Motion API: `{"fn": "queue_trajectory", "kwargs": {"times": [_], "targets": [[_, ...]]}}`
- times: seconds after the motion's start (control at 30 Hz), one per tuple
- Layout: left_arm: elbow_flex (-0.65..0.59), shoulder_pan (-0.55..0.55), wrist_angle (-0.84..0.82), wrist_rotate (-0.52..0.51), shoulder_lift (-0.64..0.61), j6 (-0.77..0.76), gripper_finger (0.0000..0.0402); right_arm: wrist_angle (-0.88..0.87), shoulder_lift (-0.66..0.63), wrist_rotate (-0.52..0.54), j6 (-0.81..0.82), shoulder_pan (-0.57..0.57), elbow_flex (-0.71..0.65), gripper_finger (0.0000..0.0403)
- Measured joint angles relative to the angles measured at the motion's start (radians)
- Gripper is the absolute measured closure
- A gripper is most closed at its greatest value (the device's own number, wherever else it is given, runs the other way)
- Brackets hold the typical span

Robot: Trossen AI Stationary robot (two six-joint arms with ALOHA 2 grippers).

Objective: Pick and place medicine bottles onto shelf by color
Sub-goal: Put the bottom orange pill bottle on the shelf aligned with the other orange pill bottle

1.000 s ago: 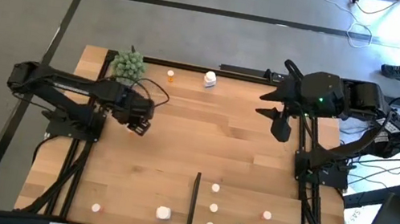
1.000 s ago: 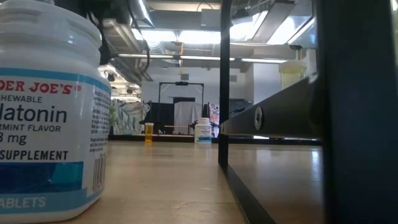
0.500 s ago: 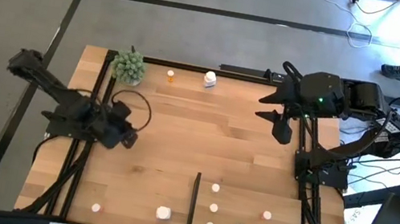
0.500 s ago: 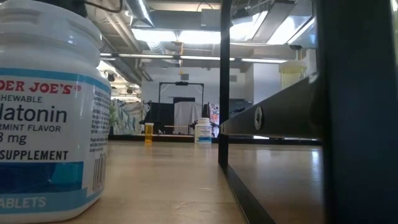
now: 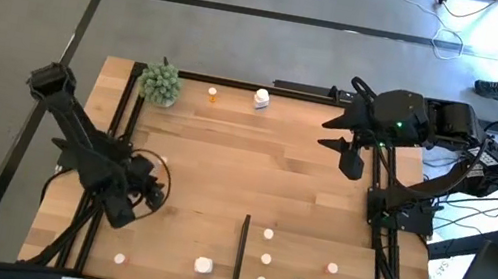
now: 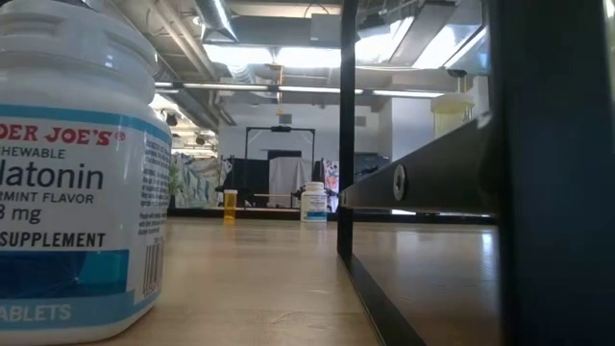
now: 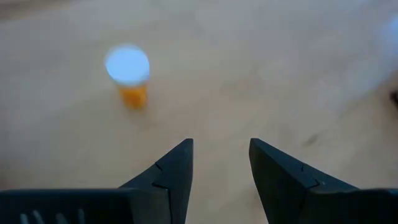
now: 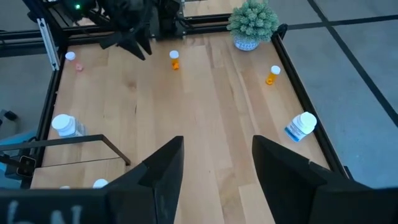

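Left tool point(image 5: 147, 193) low over the worktop point(image 5: 211, 184) near its left edge, fingers point(image 7: 176, 167) spread, pinching nothing; an orange bottle with white cap point(image 7: 129, 73) just ahead, upright, apart from the fingers. Near front edge: small bottle point(image 5: 119, 260), chunkier white bottle point(image 5: 203, 266). At back: green plant ball point(image 5: 161, 82), orange bottle point(image 5: 213, 95), white bottle point(image 5: 262, 98). Right of the black strip point(image 5: 241, 255), on the shelf point(image 5: 301, 255): several small white and orange bottles. Right tool point(image 5: 353, 137) raised at back right, fingers spread, empty.
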Motion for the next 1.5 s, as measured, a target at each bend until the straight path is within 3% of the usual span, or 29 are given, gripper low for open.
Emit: {"fn": "queue_trajectory", "kwargs": {"times": [0.3,0.8,1.5], "targets": [[-0.083,-0.080,0.055,-0.004,0.168,-0.101,0.0250,0.000,0.000,0.008,-0.003,0.000,0.000,0.0211],[-0.293,0.008,0.243,-0.129,0.170,-0.085,0.0250,0.044,0.000,0.009,0.007,0.000,0.000,0.0211],[-0.341,0.073,0.307,-0.191,0.170,-0.066,0.0250,0.076,0.000,0.008,0.007,-0.059,0.000,0.0211]]}}
